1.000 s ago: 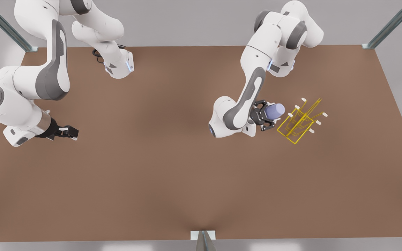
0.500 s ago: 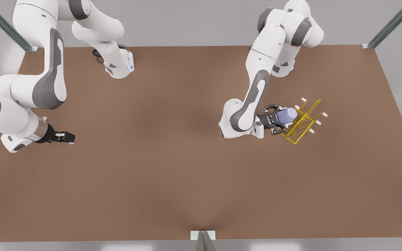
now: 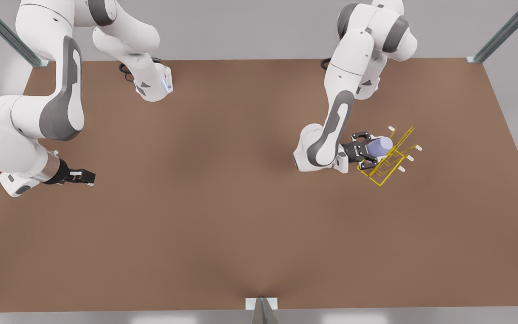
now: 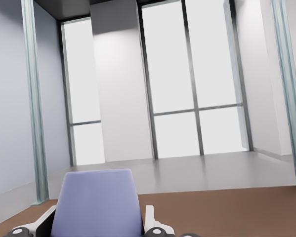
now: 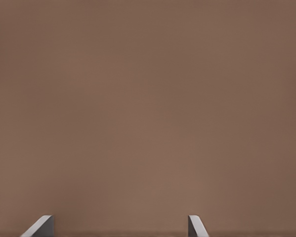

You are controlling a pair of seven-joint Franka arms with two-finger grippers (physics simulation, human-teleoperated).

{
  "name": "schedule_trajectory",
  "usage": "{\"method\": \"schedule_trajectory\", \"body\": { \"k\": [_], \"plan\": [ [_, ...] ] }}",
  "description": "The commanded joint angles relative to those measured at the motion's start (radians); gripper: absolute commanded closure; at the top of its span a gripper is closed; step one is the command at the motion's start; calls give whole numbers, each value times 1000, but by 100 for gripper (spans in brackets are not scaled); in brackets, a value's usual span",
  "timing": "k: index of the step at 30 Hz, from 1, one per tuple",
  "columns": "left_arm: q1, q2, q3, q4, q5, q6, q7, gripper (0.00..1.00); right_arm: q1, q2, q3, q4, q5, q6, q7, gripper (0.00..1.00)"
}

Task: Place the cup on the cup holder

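Left hand [image 3: 372, 152] pinching cup [image 3: 379, 146], cup tilted, over near edge of cup holder [image 3: 387, 157]; step: carrying cup onto rack; next move calls for lining cup mouth with prong, then release; right hand [image 3: 84, 177] waits, fingers spread, over bare counter [image 3: 205, 216].
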Motion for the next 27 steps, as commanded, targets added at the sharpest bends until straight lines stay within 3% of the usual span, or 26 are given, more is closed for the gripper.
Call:
{"method": "schedule_trajectory", "body": {
  "k": [1,17,18,23,27],
  "plan": [
    [-1,-10,0,-14,4,18,-106,16,1,0,0,0,0,-3,1,0],
    [5,-25,2,-90,28,50,-171,16,12,-4,10,22,-11,-44,74,0],
    [5,-27,0,-90,28,48,-166,0,12,-4,10,22,-11,-44,73,0],
    [5,-25,2,-90,28,41,-163,0,12,-3,10,22,-11,-44,73,0],
    [-3,-114,-9,-73,10,21,-79,0,12,-3,10,22,-11,-44,73,0]
  ]
}}
